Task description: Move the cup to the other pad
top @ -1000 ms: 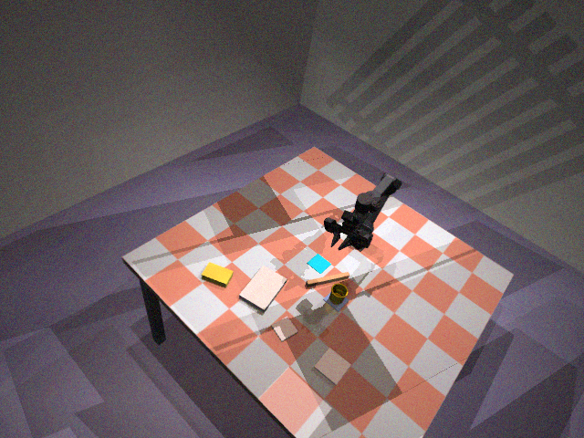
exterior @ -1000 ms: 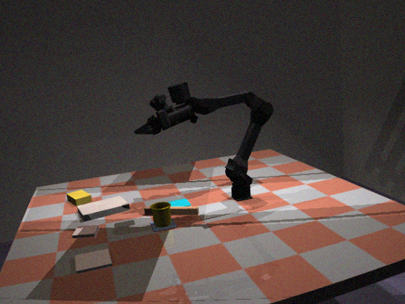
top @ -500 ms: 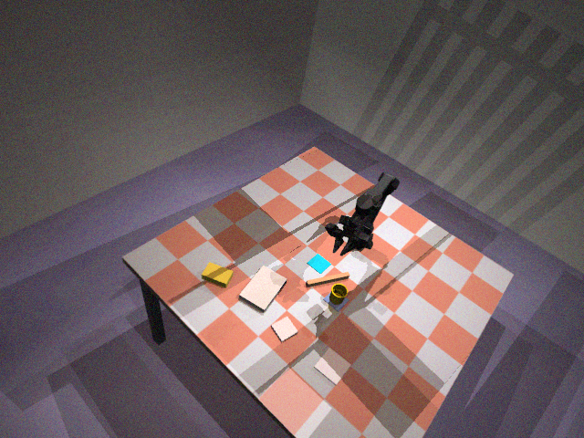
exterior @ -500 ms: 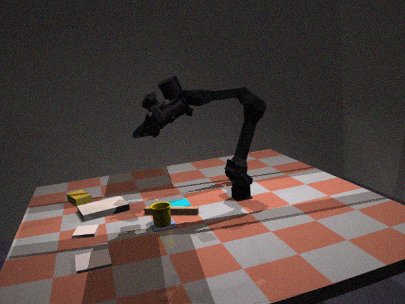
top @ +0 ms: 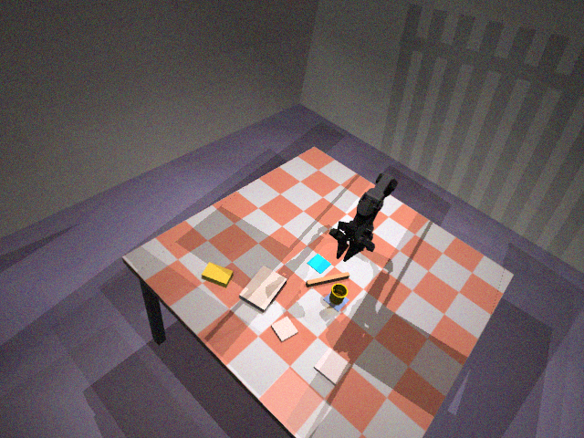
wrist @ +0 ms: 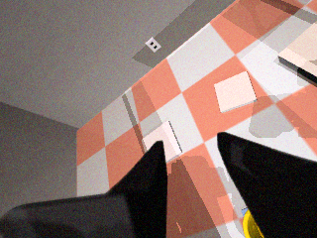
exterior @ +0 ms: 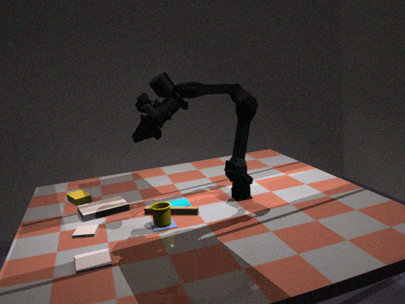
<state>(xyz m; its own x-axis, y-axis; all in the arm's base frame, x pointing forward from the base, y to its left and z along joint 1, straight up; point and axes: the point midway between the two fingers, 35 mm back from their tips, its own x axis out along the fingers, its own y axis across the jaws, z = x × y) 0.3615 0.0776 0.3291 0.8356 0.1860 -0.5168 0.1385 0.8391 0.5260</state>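
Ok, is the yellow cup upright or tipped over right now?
Upright: the yellow cup stands on the blue pad, its round rim facing up in the top and exterior views.

- My gripper (top: 342, 258) (exterior: 134, 140) (wrist: 190, 139) now lower, pitched more steeply down than a second ago.
- Top view: I've got its fingertips nearer the wooden bar (top: 328, 279) (exterior: 186, 210).
- Forearm (exterior: 212, 88) now closer to level, lower link (exterior: 242, 137) more upright.
- Striped wall shadow (top: 393, 94) shifted, bars steeper.
- Front pale tile (top: 329, 366) (exterior: 93, 260) (wrist: 163, 138), shaded a second ago, now mostly lit.
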